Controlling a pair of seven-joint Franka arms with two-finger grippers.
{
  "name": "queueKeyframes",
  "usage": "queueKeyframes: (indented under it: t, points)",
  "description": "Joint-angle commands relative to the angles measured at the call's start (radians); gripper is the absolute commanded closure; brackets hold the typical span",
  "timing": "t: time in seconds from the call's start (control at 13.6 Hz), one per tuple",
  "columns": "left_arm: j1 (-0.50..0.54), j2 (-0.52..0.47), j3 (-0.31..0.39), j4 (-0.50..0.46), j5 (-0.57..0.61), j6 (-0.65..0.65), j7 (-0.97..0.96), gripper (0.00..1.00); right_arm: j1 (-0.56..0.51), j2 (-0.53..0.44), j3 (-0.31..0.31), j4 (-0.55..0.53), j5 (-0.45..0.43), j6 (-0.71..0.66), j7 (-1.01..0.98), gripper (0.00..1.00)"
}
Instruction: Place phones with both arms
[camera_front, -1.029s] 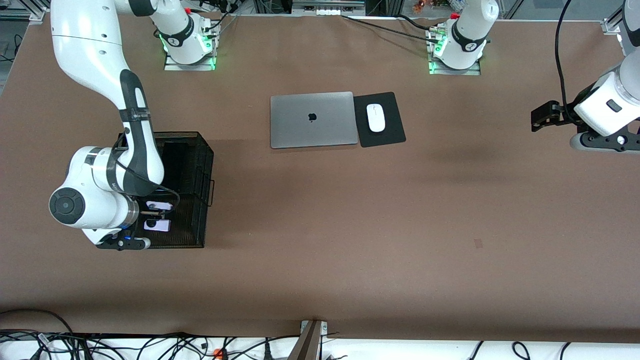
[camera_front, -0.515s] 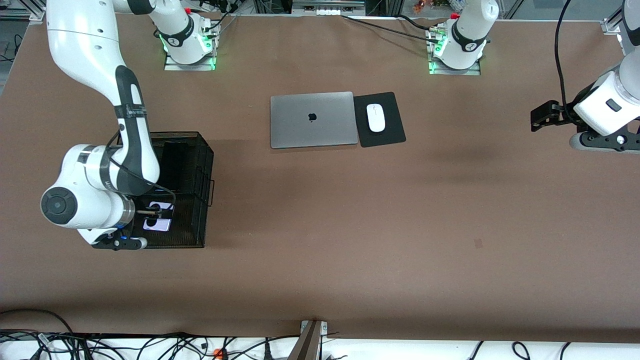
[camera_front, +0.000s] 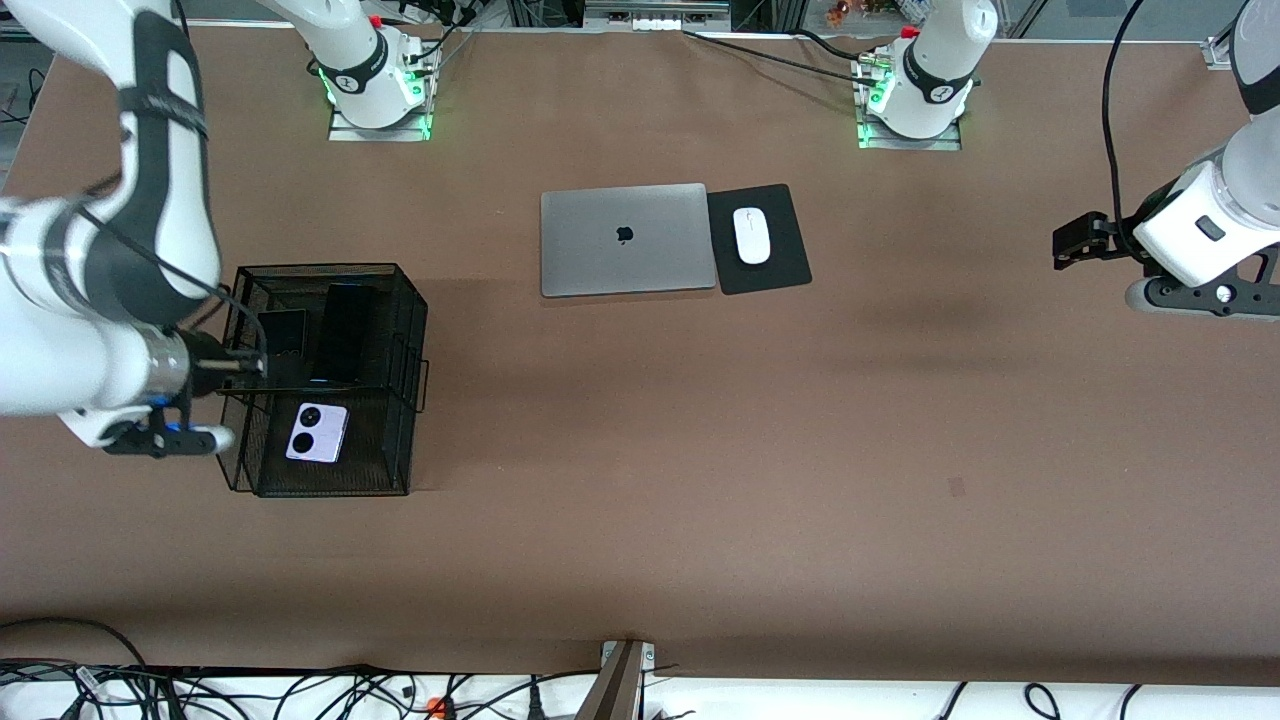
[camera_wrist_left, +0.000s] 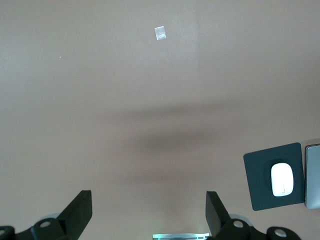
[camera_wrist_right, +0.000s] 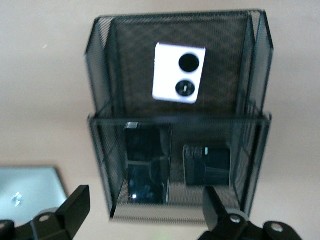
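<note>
Item one: lilac phone (camera_front: 317, 433), flat on the floor of the mesh basket (camera_front: 412, 330), in the compartment nearest the front camera, its two black circles up. We judge it set flat because that bay is low and open at the top.

Item two: long black phone (camera_front: 343, 334) and folded black phone (camera_front: 283, 335), side by side in the divided compartment farther from the camera. We read them as lying flat, broad faces up; the right wrist view shows both (camera_wrist_right: 145, 170) (camera_wrist_right: 206, 165) inside the mesh. All three phones sit in the basket, so we judge the placing done or nearly so.

Item three: right hand (camera_front: 235, 368), fingers apart and empty, over the basket's rim at the right arm's end of the table, its wrist pointing steeply down toward the basket.

Item four: left hand (camera_front: 1075, 240), fingers apart and empty, raised over bare table (camera_front: 700, 480) at the left arm's end; that arm waits.

Item five: laptop (camera_front: 624, 240), closed, mid-table; mouse (camera_front: 751, 235) on a black pad (camera_front: 780, 270) just beside it.
</note>
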Motion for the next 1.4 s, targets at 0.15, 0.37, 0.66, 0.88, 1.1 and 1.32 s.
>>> queueKeyframes:
  t: [0.15,0.37,0.66,0.88,1.1,1.32]
  points:
    - [0.001,-0.020,-0.002,0.010,-0.002,0.086,0.019,0.00,-0.014,-0.083,0.011,-0.012,-0.057,-0.053,-0.001,0.00]
    - [0.014,-0.057,-0.005,0.011,-0.068,0.146,0.019,0.00,-0.018,-0.084,-0.023,0.020,-0.058,-0.094,-0.018,0.00]
    - [0.016,-0.071,0.001,0.008,-0.074,0.167,0.011,0.00,-0.028,-0.086,-0.013,0.025,-0.083,-0.076,0.004,0.07]
    - [0.016,-0.066,0.004,0.008,-0.074,0.177,-0.001,0.00,-0.145,-0.109,0.180,0.025,-0.212,-0.059,0.036,0.07]
    - [0.016,-0.066,0.004,0.010,-0.072,0.177,0.001,0.00,-0.281,-0.155,0.378,-0.015,-0.286,0.028,0.133,0.07]
    - [0.016,-0.063,0.004,0.008,-0.072,0.172,0.001,0.00,-0.281,-0.205,0.380,-0.129,-0.274,0.201,0.136,0.04]
